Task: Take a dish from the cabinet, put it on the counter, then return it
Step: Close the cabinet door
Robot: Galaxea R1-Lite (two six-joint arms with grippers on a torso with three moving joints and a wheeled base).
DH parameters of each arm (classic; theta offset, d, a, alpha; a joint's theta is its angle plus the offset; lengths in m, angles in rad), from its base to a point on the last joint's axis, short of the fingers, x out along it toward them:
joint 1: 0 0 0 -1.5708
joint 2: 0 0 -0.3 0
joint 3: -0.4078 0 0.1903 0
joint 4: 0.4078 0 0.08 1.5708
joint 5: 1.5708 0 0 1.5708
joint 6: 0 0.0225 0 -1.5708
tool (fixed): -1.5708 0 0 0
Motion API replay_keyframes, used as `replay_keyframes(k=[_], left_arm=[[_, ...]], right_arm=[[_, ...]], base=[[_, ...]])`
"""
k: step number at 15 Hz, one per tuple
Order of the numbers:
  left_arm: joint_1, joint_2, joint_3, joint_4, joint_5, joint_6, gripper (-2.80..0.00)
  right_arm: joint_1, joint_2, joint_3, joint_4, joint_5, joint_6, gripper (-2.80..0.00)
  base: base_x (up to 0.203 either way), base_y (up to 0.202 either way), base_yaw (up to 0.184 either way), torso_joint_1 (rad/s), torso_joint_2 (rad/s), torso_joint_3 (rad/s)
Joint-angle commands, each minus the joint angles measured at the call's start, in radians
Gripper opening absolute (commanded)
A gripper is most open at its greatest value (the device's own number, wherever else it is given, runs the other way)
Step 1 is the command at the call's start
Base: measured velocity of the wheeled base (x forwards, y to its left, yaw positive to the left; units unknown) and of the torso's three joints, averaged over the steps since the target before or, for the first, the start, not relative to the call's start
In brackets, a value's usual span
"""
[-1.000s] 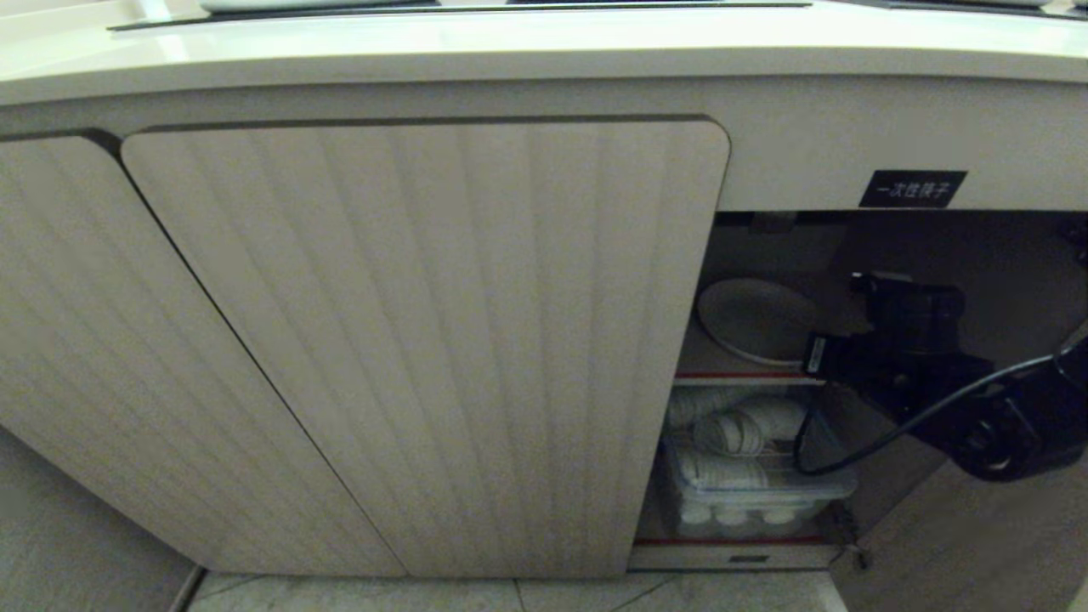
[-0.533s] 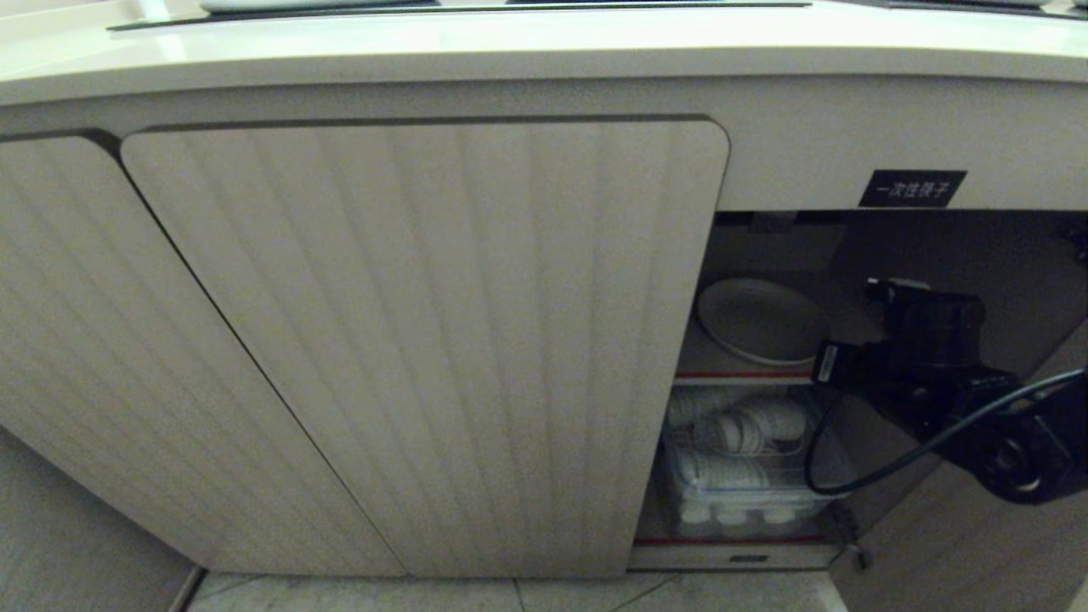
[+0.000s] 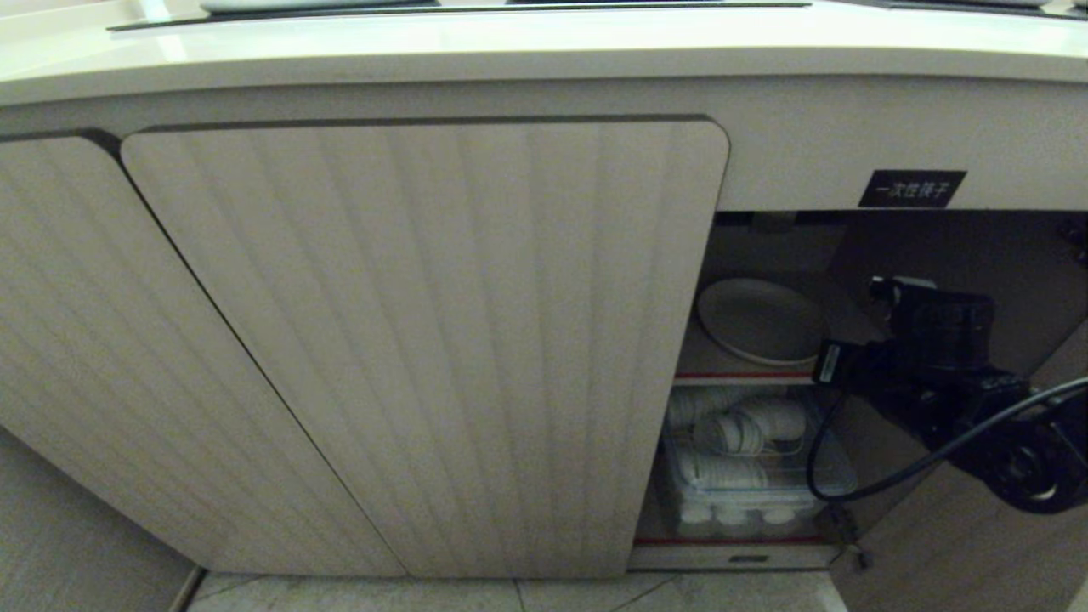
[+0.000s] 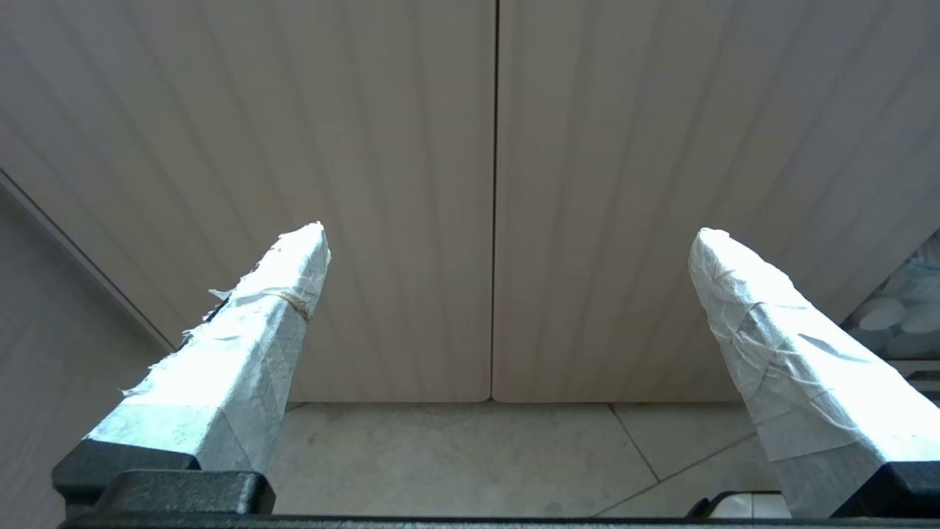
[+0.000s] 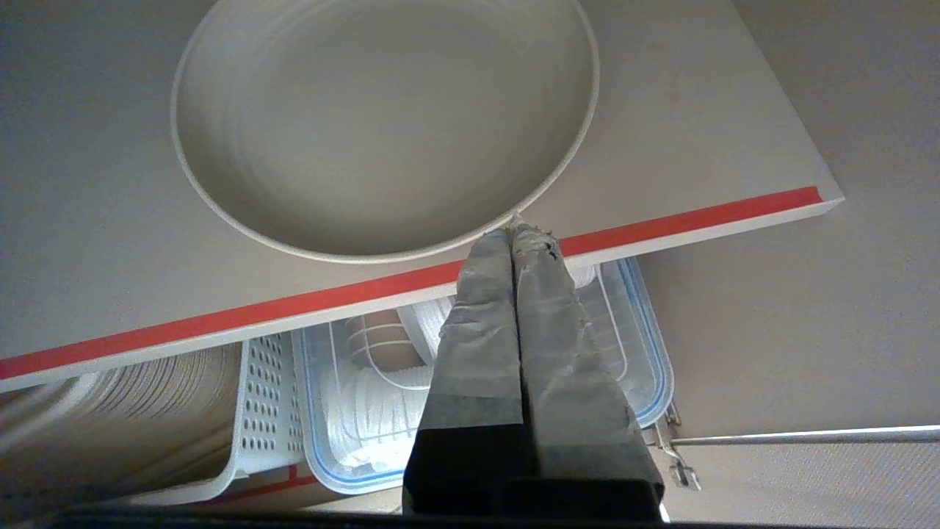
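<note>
- Table [image 3: 510, 51] runs across the top of my head view, cream with a rounded front edge, a dark inset panel along its far side.
- Below it stands the cabinet [image 3: 425, 340], pale wood-grain with ribbed, round-cornered doors; the doors before me are shut and the opening at the right end shows its inside. A small black label [image 3: 912, 188] with white characters sits above that opening.
- The inner shelf [image 5: 734, 147] has a red strip along its front edge.
- The dish [image 5: 382, 125], round and cream-white with a low rim, lies flat on that shelf, close to the front edge and toward the shelf's left side as my head sees it.
- Under the shelf sits a clear plastic bin [image 5: 639, 345] with a blue-lined rim, holding white ware, and beside it a white perforated basket [image 5: 264, 397].
- My right pincer [image 5: 518, 224] is closed and empty, its taped fingers pressed together, the tips right at the near rim of the dish just above the red strip; I cannot tell whether they touch it.
- My left pincer [image 4: 507, 235] is spread wide, holding nothing, facing the shut doors above the tiled floor [image 4: 455, 455].
</note>
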Motion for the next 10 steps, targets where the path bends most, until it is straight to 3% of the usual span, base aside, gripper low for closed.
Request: replay_keyframes(k=[1,10], left_arm=[[0.000,0.000,0.000,0.000,0.000,0.000,0.00],[0.000,0.000,0.000,0.000,0.001,0.000,0.00]], right_arm=[[0.000,-0.003,0.000,-0.005,-0.003,0.001,-2.80],[0.009,-0.048,0.059,-0.005,-0.001,-0.001,-2.80]], base=[[0.000,0.000,0.000,0.000,0.00,0.000],[0.000,0.000,0.000,0.000,0.00,0.000]])
